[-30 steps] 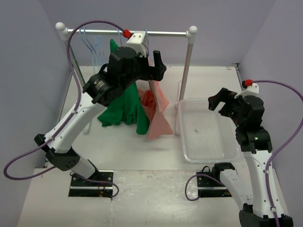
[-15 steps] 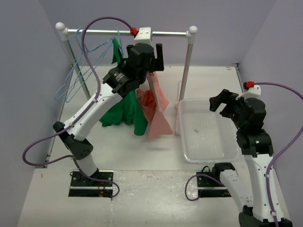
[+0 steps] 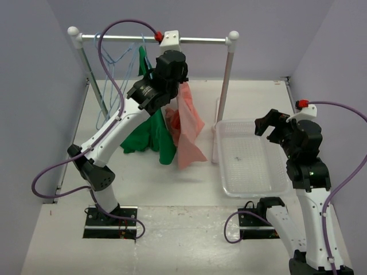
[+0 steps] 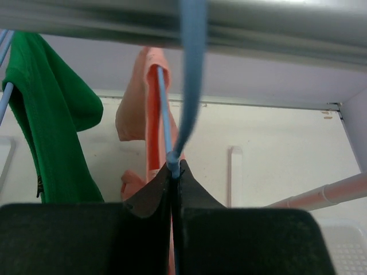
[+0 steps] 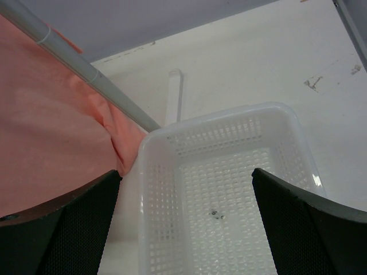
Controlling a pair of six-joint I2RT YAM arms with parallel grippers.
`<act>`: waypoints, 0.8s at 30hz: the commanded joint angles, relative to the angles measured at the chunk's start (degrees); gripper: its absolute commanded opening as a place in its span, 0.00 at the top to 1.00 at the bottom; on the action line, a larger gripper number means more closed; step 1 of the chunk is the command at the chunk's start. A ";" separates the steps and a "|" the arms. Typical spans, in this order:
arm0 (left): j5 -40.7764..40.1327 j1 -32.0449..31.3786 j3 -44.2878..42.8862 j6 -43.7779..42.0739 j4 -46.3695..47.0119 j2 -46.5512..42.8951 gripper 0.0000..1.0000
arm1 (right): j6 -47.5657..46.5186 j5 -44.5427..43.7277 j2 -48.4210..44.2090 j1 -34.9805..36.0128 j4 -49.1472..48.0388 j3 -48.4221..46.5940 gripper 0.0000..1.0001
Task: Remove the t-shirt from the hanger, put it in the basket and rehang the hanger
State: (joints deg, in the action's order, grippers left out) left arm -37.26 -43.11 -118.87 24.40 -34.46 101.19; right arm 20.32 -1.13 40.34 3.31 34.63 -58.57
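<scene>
The salmon-pink t-shirt (image 3: pixel 187 123) hangs from the grey rail (image 3: pixel 200 40) on a light-blue wire hanger (image 4: pixel 192 69). In the left wrist view the t-shirt (image 4: pixel 147 103) drapes just behind the hanger's neck. My left gripper (image 3: pixel 179 74) is raised right under the rail, jaws shut (image 4: pixel 173 169) on the hanger wire below its hook. My right gripper (image 3: pixel 268 122) hovers over the white basket, jaws wide open (image 5: pixel 186 173) with nothing between them. The t-shirt's hem (image 5: pixel 51 114) shows at the left of the right wrist view.
A dark green t-shirt (image 3: pixel 146 134) hangs left of the pink one and close to it. Spare blue hangers (image 3: pixel 112 63) dangle at the rail's left end. The rail's right post (image 3: pixel 225 86) stands beside the white mesh basket (image 3: pixel 225 172), whose rim (image 5: pixel 172 129) lies below my right gripper.
My left gripper has come down to the hanger's neck under the rail and gone from open to shut on the wire. The spare hangers swung back. The right arm has not moved.
</scene>
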 commanded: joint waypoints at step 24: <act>17.92 -1.53 17.69 -12.90 12.66 -24.79 1.00 | -2.39 4.55 -0.70 -0.23 -4.40 1.17 0.01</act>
State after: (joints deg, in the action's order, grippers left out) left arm -24.05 -44.12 -104.49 12.38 -26.04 80.07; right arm 19.40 0.89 39.66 3.31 32.95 -57.60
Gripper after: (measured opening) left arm 0.009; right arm 0.990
